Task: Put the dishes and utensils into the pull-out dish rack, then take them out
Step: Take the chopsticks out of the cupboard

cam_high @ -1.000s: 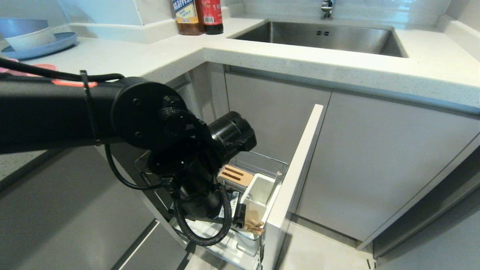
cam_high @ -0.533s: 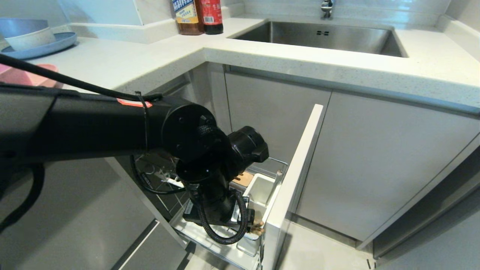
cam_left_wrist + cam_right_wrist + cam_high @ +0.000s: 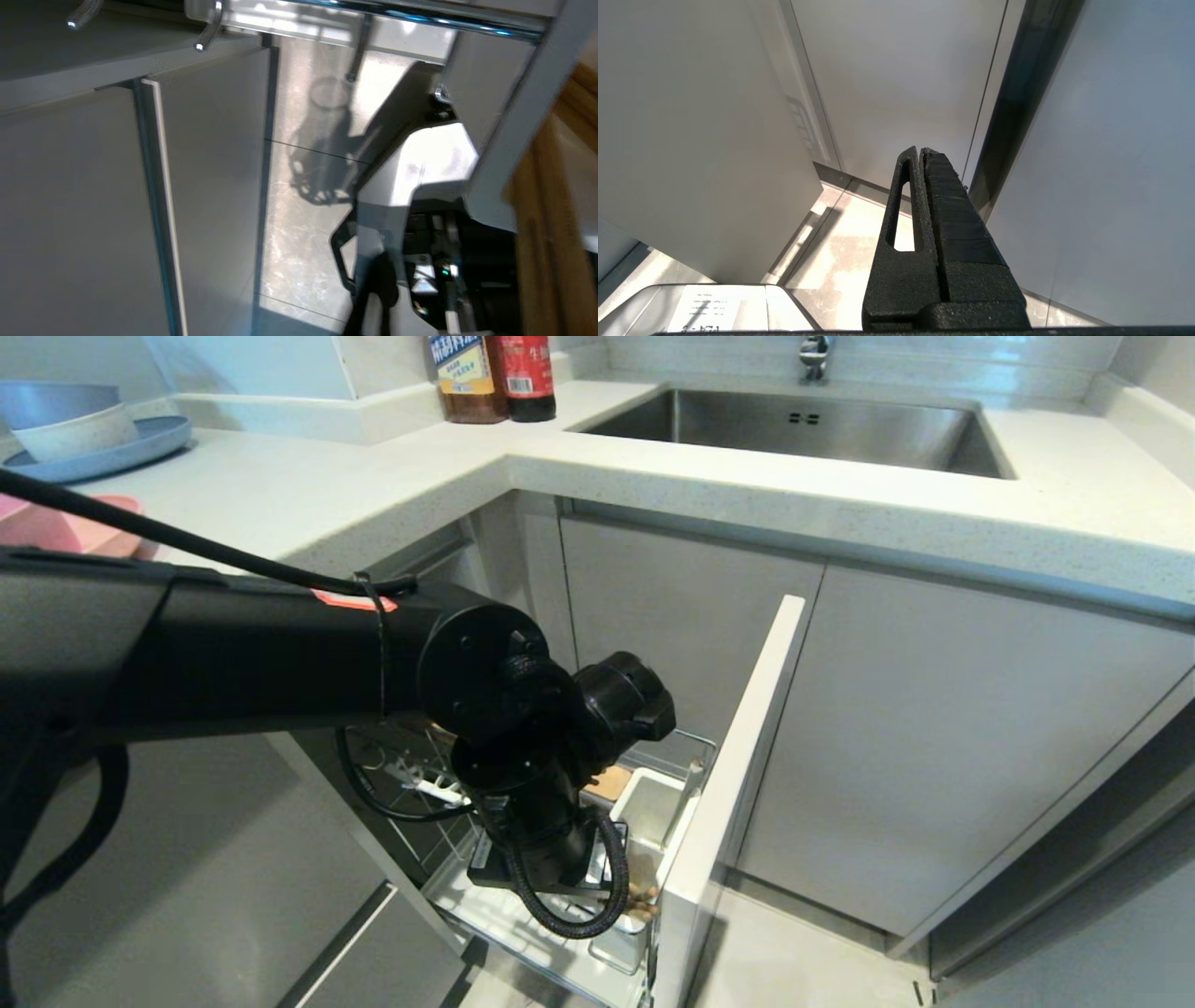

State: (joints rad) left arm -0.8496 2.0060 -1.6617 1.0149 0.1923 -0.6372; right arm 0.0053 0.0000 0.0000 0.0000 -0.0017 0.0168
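1. Down in the pulled-out dish rack (image 3: 695,747), the left gripper (image 3: 624,896) reaches beside the white cup (image 3: 653,803) (chopsticks (image 3: 640,894) stand there); its grip cannot be told.
2. Pink dishes (image 3: 56,527) sit on the counter (image 3: 747,485); the right gripper (image 3: 924,186) hangs closed, empty.

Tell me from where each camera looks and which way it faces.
Head: high, facing down over the counter at the pulled-out rack; left arm shows.
Left wrist: low in the rack, facing floor and cabinets; chopsticks close.
Right wrist: low, facing cabinet doors; shut right hand shows.
Head and left wrist share the rack.
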